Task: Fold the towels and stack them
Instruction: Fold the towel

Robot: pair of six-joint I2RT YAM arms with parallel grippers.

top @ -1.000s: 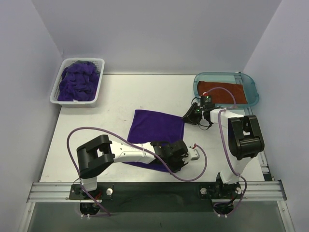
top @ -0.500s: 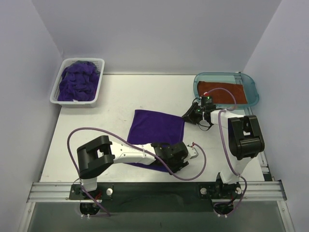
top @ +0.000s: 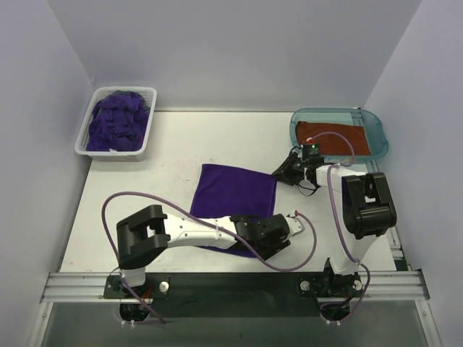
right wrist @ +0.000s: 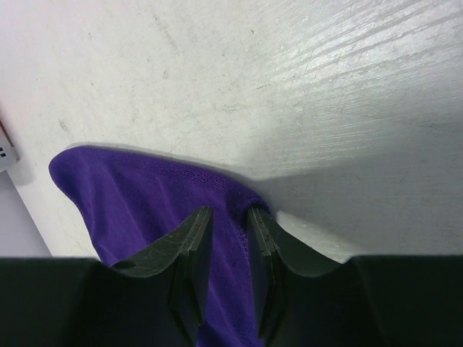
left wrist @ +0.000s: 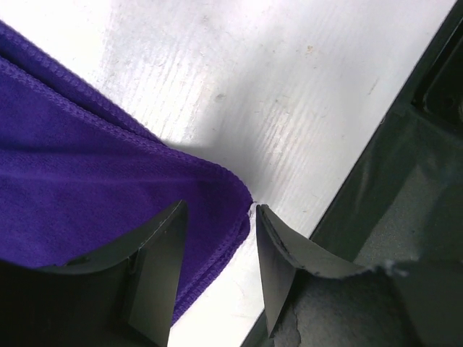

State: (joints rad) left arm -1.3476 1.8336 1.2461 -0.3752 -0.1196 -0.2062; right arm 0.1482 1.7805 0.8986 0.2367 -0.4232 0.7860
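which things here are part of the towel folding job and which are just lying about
Part of the job: flat purple towel, right gripper part open at one corner, left gripper open at another; purple towels heaped in the white basket; rust-orange towel in the teal tray.
Just holding things: white basket; teal tray.

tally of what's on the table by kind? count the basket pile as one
Flat purple towel: 1
Purple towel pile: 1 (towels in it can't be counted)
Orange towel: 1
White basket: 1
Teal tray: 1
Total: 5
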